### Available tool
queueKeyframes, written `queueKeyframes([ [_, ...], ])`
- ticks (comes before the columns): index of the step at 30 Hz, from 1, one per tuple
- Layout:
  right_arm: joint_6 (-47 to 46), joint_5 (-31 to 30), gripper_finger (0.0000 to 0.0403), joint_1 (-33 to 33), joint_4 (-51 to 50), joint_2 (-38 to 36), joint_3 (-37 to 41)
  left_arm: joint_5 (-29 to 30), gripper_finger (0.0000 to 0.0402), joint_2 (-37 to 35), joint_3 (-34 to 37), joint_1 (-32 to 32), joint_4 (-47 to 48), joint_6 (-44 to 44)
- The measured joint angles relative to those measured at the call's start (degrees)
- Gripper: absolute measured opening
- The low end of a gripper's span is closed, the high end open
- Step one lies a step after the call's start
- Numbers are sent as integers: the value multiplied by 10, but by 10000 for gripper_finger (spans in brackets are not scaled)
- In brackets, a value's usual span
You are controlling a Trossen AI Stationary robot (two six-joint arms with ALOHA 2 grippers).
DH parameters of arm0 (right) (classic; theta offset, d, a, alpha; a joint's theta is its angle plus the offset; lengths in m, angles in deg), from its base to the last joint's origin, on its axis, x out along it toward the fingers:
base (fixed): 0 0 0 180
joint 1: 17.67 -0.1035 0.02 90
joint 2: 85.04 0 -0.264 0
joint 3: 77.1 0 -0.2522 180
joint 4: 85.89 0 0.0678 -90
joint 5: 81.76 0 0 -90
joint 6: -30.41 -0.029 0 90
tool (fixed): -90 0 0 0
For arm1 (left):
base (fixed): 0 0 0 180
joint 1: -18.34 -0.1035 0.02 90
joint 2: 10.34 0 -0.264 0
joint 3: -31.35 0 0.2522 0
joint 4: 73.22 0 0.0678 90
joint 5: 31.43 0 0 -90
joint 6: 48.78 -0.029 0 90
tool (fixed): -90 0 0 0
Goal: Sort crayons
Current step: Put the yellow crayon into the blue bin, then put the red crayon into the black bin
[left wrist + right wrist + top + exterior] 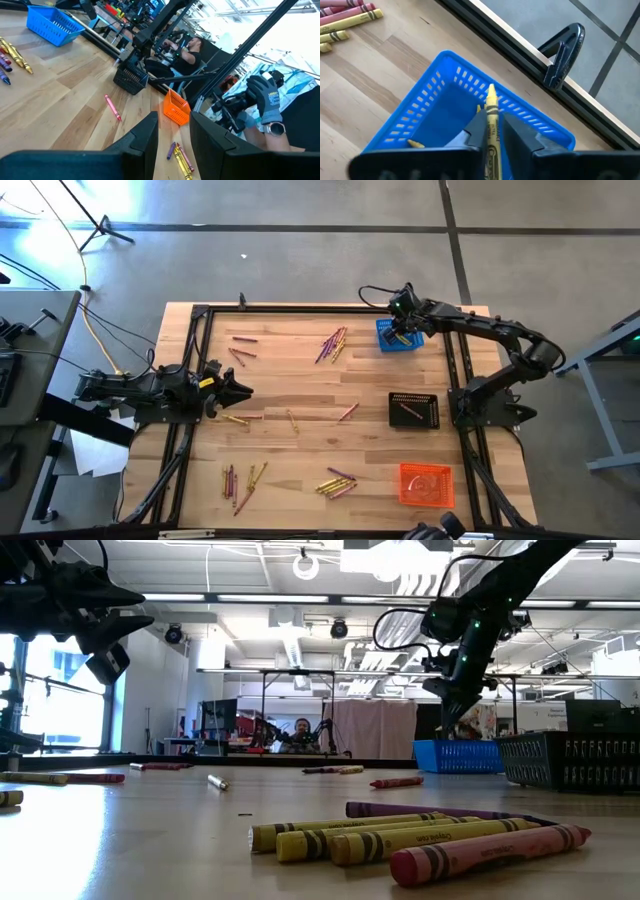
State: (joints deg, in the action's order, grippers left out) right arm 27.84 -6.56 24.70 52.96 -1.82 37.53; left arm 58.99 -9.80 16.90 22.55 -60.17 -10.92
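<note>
Right wrist view carries the clearest evidence: a yellow crayon (492,122) stands between the right gripper's (493,131) two dark fingers, its long axis running along them and its pointed tip reaching out past the fingertips. The jaws sit close against its sides — clamped on it, as far as the picture shows. Its paper wrapper is yellow with dark lettering running lengthwise and a black band near the tip. Directly beyond it lies the floor of the blue basket (432,85), where another yellow crayon end (415,144) peeks out beside the gripper.

From above, the right gripper (403,326) hangs over the blue basket (385,328) at the table's far edge, right of centre. Just to the basket's left a mixed clump of crayons (333,343) lies scattered, mostly slanting the same way. A black basket (414,409) sits nearer, with one pink crayon (410,410) inside, and an orange basket (426,484) sits at the near right corner. More crayons lie loose across the wooden table (300,390) — a small pile (337,483) left of the orange basket, another (243,480) at near left.

The left gripper (240,390) waits at the table's left side, its fingers (145,142) apart and empty.
</note>
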Motion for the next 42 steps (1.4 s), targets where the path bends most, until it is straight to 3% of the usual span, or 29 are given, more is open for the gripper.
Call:
queueKeyframes([
  [6, -20, 0, 107, -5, -19, 0, 0, 0, 99, 0, 0, 0, 0, 0],
  [11, -74, -1, 113, -47, -54, 0, 0, 0, 99, 0, 0, 0, 0, 0],
  [28, -66, -3, 114, -405, -68, 17, 0, 0, 99, 0, 0, 0, 0, 0],
  [38, 91, -30, 114, -471, 131, 131, 0, 0, 99, 0, 0, 0, 0, 0],
  [42, 121, -30, 114, -468, 149, 150, 0, 0, 99, 0, 0, 0, 0, 0],
])
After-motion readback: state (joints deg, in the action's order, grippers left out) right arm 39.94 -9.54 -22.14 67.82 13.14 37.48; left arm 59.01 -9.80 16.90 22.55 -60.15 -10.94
